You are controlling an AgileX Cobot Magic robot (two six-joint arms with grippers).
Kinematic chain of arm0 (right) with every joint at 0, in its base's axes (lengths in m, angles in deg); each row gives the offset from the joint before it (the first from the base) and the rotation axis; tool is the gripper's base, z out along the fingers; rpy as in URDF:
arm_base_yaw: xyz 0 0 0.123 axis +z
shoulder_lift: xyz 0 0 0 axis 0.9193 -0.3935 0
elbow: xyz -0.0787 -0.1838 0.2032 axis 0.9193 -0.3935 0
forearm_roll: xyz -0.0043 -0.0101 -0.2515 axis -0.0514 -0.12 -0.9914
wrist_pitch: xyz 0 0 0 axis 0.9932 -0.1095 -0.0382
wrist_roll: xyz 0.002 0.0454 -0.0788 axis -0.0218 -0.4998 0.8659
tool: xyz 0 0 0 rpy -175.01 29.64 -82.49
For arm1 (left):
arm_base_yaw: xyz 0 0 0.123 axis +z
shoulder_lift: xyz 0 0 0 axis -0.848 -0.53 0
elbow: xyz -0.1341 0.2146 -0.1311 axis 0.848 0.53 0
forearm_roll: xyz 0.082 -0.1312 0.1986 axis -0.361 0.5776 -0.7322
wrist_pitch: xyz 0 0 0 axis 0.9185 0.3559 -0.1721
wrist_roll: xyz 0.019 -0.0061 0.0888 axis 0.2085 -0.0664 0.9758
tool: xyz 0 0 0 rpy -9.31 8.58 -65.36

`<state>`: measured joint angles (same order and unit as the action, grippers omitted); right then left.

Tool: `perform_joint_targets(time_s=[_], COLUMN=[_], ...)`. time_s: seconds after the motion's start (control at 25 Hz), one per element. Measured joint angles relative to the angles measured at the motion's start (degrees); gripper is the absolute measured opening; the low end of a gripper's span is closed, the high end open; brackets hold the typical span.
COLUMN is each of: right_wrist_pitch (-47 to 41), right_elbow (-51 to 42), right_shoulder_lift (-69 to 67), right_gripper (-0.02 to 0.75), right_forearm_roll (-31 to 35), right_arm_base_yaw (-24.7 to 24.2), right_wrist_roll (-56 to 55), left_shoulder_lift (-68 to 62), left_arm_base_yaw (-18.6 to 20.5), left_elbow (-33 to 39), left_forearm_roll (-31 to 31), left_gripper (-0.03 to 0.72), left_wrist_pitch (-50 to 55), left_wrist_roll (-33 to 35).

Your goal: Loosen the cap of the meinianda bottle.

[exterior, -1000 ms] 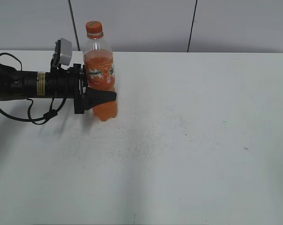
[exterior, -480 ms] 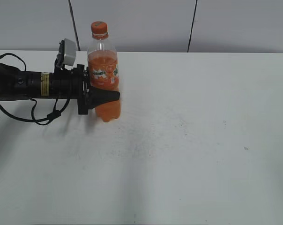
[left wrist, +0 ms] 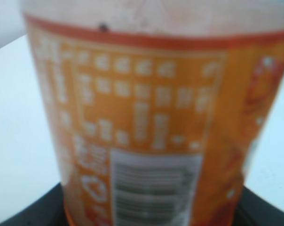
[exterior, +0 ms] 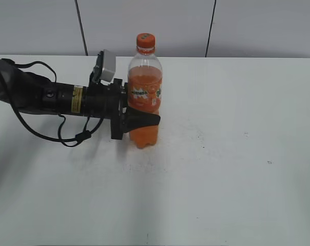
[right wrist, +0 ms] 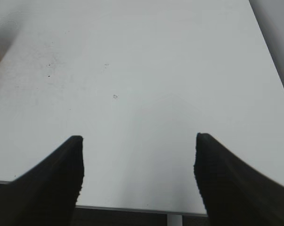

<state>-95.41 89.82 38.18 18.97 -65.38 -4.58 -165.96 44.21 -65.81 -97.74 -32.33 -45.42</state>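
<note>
Meinianda bottle point(exterior: 143, 97), tall clear plastic, orange soda: your left gripper point(exterior: 140, 120) clamps it, seemingly firmly. Right gripper point(right wrist: 138, 155) gapes empty; bring it onto the small orange cap point(exterior: 145, 40).

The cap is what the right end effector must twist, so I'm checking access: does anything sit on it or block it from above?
Nothing visible does: the cap tops the meinianda bottle uncovered, above the left end effector.

a bare test bench in a lab or robot workroom: a wide plain white table point(exterior: 237, 169), scuffed and speckled, fills the view from 3 to 9 o'clock, and at 12 o'clock stands a grey panelled wall point(exterior: 144, 25) with dark seams.
</note>
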Motion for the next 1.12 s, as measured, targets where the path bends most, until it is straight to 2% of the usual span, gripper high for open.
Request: perform_joint_targets(time_s=[0.36,0.68,1.12], right_wrist_pitch=[0.0,0.0,0.0], right_elbow=[0.0,0.0,0.0], right_shoulder_lift=[0.0,0.0,0.0], right_gripper=[0.552,0.552,0.552], right_forearm_roll=[0.0,0.0,0.0], right_arm_base_yaw=[0.0,0.0,0.0], right_wrist_roll=[0.0,0.0,0.0], left_shoulder_lift=[0.45,0.34,-0.98], left_arm_base_yaw=[-8.02,-8.37,-8.15], left_elbow=[1.61,3.79,4.0], left_forearm_roll=[5.45,7.04,8.54], left_gripper=[0.407,0.407,0.407], left_wrist_pitch=[0.0,0.18,-1.15], left_wrist_roll=[5.3,11.36,12.08])
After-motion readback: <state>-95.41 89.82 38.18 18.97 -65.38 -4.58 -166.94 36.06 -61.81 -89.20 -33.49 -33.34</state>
